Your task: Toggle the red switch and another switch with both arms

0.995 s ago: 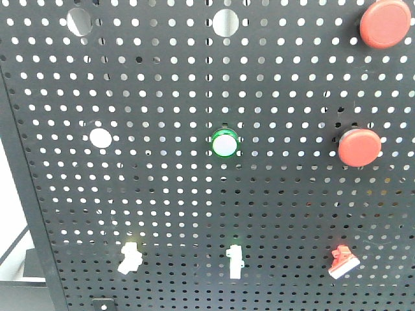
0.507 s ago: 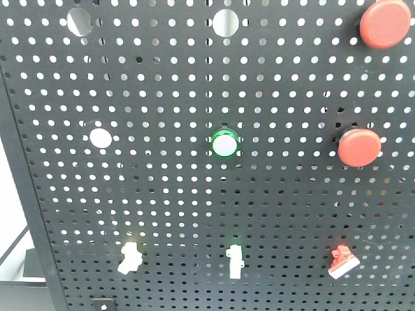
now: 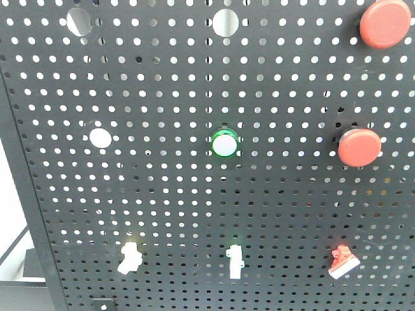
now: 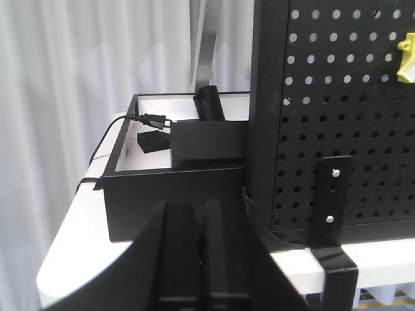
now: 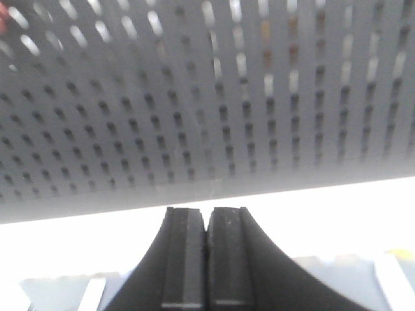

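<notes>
Switches sit along the bottom row of the pegboard (image 3: 58,194), the red switch (image 3: 342,260) at right and the cream switch (image 3: 130,257) at left, each above and ahead of its arm's empty, pressed-together gripper, left gripper (image 4: 201,259) and right gripper (image 5: 206,259).

The top red button (image 3: 385,23) runs off the frame's corner; the right wrist's pegboard (image 5: 207,97) looks blurred.
</notes>
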Tool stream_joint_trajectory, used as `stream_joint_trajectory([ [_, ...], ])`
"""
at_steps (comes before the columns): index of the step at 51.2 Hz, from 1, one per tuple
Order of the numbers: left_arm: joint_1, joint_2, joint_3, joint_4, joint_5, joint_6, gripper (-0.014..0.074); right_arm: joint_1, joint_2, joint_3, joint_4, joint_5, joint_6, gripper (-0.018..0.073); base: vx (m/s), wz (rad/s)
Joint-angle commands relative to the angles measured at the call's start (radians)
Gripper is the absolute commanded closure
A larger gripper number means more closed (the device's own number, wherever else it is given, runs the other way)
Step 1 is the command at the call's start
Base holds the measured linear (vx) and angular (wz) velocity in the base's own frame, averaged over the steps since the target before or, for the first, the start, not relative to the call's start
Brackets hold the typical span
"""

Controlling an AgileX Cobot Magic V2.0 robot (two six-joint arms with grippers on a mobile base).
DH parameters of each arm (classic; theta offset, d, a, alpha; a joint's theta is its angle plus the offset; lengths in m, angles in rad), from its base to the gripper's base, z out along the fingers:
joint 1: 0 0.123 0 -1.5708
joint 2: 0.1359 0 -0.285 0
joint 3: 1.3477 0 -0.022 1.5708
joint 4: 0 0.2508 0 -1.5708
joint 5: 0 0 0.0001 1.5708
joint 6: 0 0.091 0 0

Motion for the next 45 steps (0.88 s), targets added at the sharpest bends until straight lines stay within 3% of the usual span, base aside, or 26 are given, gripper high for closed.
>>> stream_joint_trajectory([
  [1,0.002,-0.018,0.021,-0.004,-0.083,-0.003,0.0596,-0.006,-0.061,0.005,-0.018,-0.081,-0.018,0.0566,0.00,0.00],
  [45,0.002,-0.018,0.021,-0.003,-0.083,-0.003,0.0596,-0.004,-0.052,0.005,-0.018,-0.090,-0.019,0.0566,0.00,0.00],
])
